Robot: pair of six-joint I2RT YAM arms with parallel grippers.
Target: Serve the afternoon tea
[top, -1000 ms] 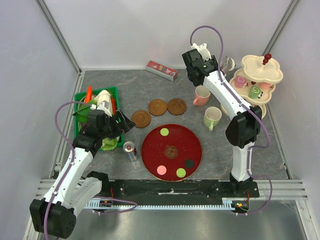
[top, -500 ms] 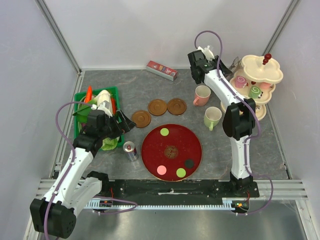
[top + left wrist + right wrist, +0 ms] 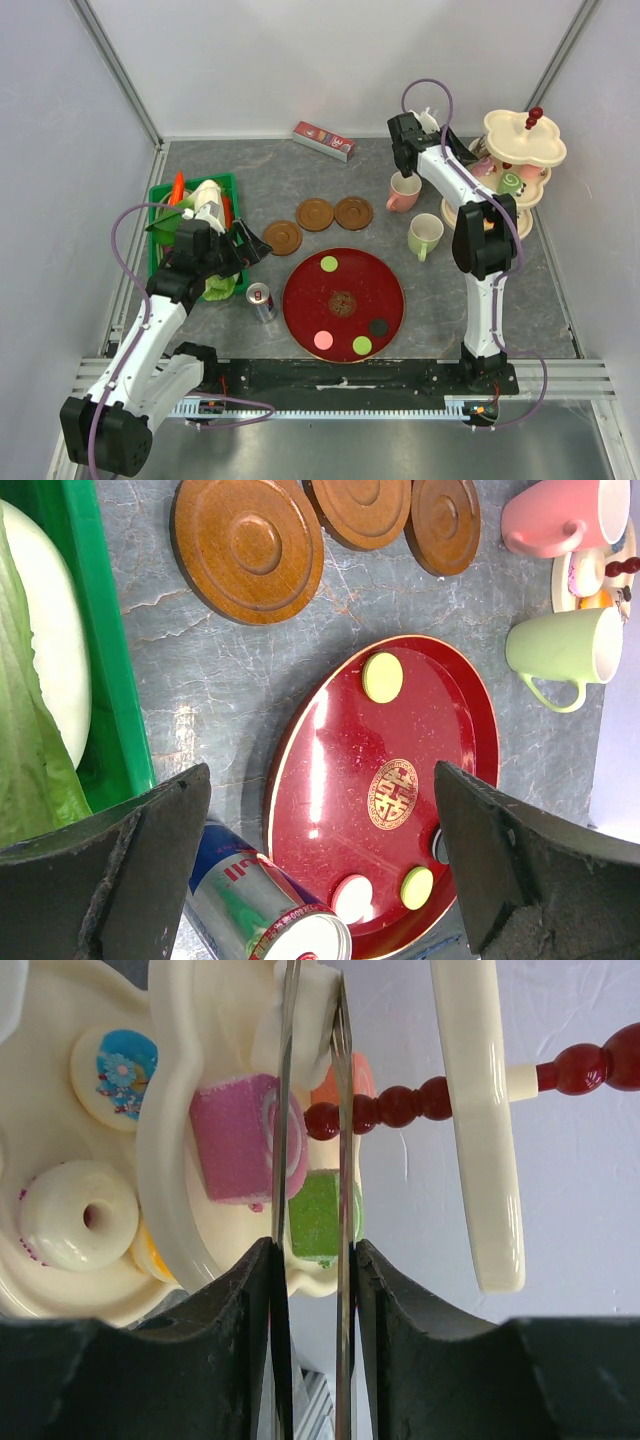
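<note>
The red tray [image 3: 310,290] lies near centre and carries four flat macarons [image 3: 329,264]. The left gripper [image 3: 320,780] hovers just left of it, jaws spread wide. At far right is the cream three-tier stand [image 3: 545,150]. There the right gripper [image 3: 312,1250] pinches metal tongs [image 3: 343,1110] at the middle tier, which holds a pink swirl roll [image 3: 235,1138] and a green swirl roll [image 3: 315,1215]. The pink mug [image 3: 404,192] and pale green mug [image 3: 425,235] stand just left of the stand, and the brown saucers [image 3: 315,214] lie further left.

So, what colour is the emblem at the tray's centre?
Gold emblem, clearest in the left wrist view.
</note>
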